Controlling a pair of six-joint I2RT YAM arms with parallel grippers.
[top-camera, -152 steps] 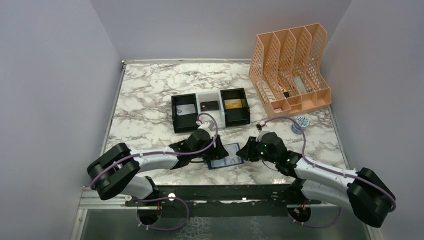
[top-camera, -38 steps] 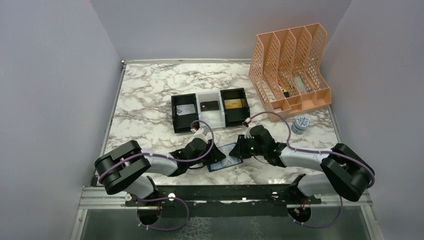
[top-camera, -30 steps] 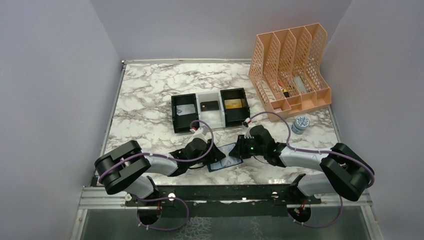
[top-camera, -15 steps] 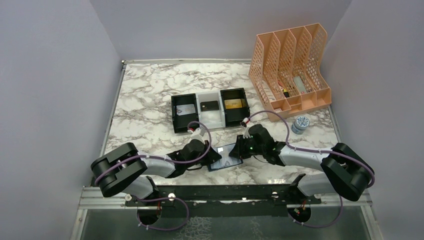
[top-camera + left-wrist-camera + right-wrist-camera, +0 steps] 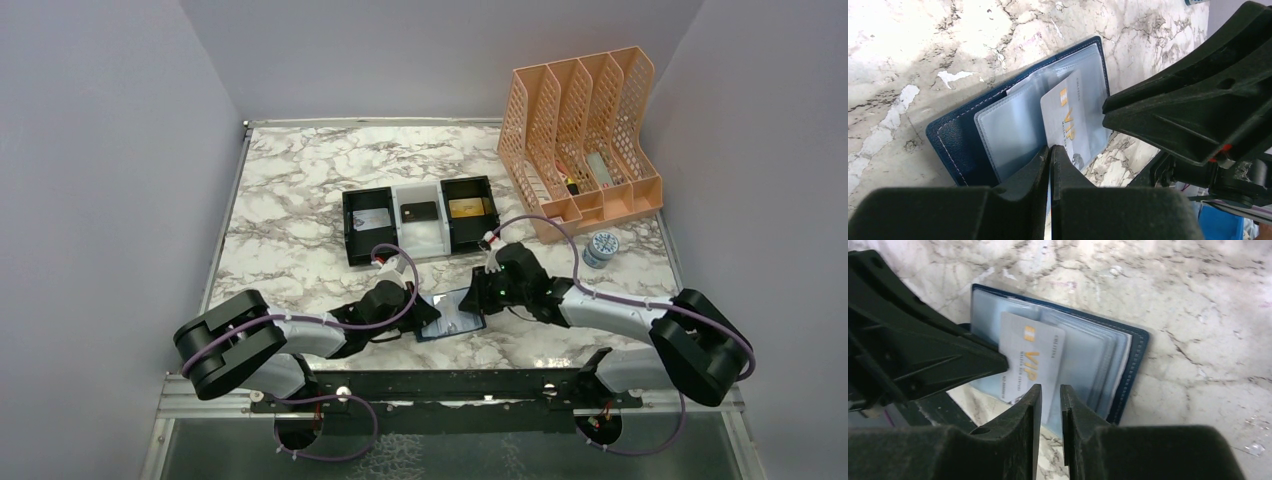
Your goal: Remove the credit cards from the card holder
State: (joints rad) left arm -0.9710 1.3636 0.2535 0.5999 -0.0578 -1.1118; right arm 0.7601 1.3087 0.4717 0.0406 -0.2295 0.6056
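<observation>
Shows the navy holder (image 5: 955, 142) open and flat on the marbled desk (image 5: 300, 190), near the front edge, between the two arms. Hovers just above the holder's pale clear pockets, on the side toward the right arm, with the right tool (image 5: 1050, 390), jaws slightly apart with nothing between them. Grips a pale VIP card (image 5: 1070, 120) by its edge with the left tool (image 5: 1050, 150), jaws pressed together on it. Shows that card tilted across the pockets, gold lettering up, partway out of its sleeve, one end tucked inside the holder. Points the two tools at each other across the open holder, tips close together over the card.

Shows a three-part tray (image 5: 424, 238) farther back on the desk, well apart from the holder. Carries a silver card (image 5: 368, 221) in its left black bin, a dark card (image 5: 418, 211) in the white middle and a gold card (image 5: 469, 208) in the right black bin. Shows a peach rack (image 5: 560, 120) at the far right of the desk and a small round tin (image 5: 602, 245) just in front of it.
</observation>
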